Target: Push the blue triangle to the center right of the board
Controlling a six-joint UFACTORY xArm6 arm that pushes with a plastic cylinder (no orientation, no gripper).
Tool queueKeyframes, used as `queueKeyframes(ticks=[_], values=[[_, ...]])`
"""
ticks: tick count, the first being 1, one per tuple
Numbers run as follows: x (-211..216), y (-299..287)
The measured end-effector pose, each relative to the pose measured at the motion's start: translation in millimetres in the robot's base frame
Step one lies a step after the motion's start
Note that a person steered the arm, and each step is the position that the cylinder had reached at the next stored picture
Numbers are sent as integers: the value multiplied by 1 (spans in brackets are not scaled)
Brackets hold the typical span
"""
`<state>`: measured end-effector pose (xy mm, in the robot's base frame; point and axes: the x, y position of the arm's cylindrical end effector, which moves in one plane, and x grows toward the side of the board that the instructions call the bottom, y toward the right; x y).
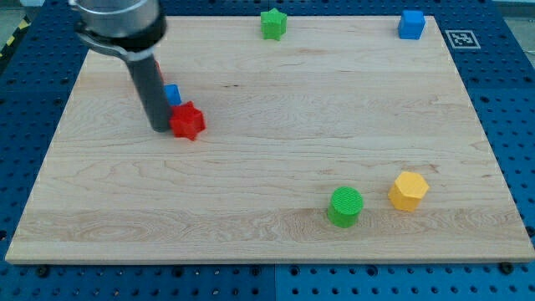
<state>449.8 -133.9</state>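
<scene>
My tip [159, 128] rests on the desk [276, 159] in the view's upper left, touching the left side of the red star block [188, 121]; the blue triangle [172, 94], half hidden behind the rod, sits just above that star; there are no fingers, only the rod. A green star block [272, 23] and blue cube [411, 24] lie along the top edge; a green cylinder [345, 206] and yellow hexagonal block [408, 191] sit near the bottom right.

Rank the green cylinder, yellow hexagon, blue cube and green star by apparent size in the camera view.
1-2. green cylinder and yellow hexagon: alike, unranked.
3-4. blue cube and green star: alike, and farther up the board, so true size is unsure.
</scene>
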Motion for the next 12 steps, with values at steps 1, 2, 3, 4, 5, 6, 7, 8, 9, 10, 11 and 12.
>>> queueKeyframes(ticks=[1, 2, 3, 4, 5, 6, 7, 8, 9, 10, 11, 12], values=[[10, 30], [10, 1], [-10, -62], [-51, -64], [-54, -44], [-54, -17], [-54, -5], [-54, -5], [-54, 4], [-54, 31], [-54, 71], [-53, 120]])
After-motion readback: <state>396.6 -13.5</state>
